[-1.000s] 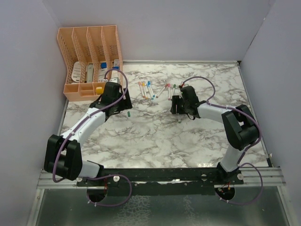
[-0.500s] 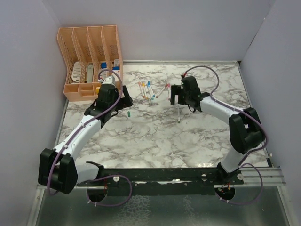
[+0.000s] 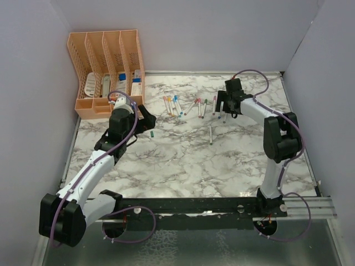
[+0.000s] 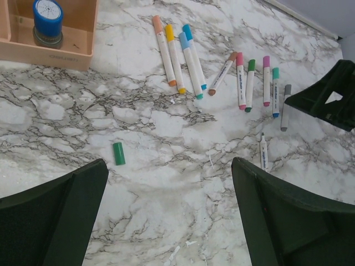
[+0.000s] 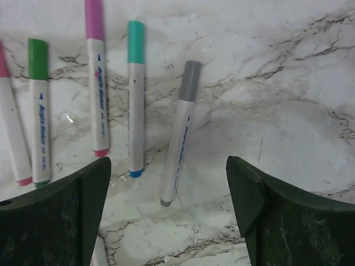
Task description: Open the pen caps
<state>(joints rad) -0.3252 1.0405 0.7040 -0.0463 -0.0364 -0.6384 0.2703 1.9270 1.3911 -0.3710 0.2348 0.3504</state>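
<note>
**Two grippers spread wide and empty; one green cap lies loose**

Both arms reach to the far half of the marble table. The left gripper hangs above the surface with its jaws far apart and nothing between them. Just ahead of its left finger lies the loose green cap, flat on the marble and touching nothing.

The right gripper is likewise fully spread and holds nothing. It hovers over a row of capped markers. Nearest its gap is the grey marker, slightly tilted, with the grey cap seated on it. Beside that lie the teal cap, the magenta cap and a green cap, each on its white barrel.

A second cluster of four markers, capped orange, yellow and blue, lies nearer the left arm. A thin white barrel rests alone, apart from both rows.

In the far left corner stands the peach organizer. Its upright slots hold white and blue items too small to identify. In a low front compartment, a round blue-topped stamp stands upright.
</note>
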